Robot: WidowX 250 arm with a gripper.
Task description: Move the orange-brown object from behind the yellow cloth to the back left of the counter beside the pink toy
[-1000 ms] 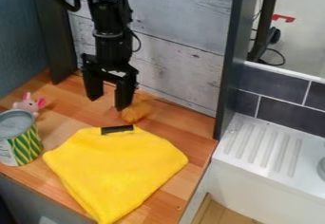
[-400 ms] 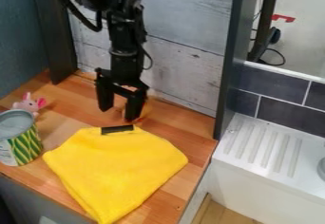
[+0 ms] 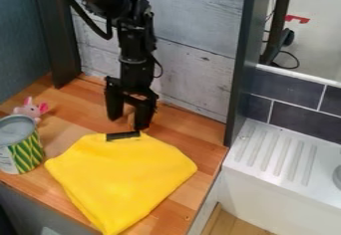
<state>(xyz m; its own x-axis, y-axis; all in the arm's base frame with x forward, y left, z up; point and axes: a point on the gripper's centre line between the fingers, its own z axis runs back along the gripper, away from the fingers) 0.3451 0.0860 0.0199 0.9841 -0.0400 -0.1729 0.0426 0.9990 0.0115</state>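
One black two-finger gripper (image 3: 128, 122) hangs over the wooden table (image 3: 200, 142), its two fingers spread apart. One finger's tip is close to the single small black strip (image 3: 123, 136) at the top edge of the one yellow cloth (image 3: 123, 176); whether they touch, I cannot tell. The cloth lies spread on the table, in front of the gripper. Part of one small orange object (image 3: 131, 121) shows between the fingers, mostly hidden behind them; I cannot tell if it is touched. To the left stand one can with green and yellow stripes (image 3: 25, 152) and, just behind it, one small pink toy animal (image 3: 29, 110). One white ribbed draining board (image 3: 276, 154) is at the right.
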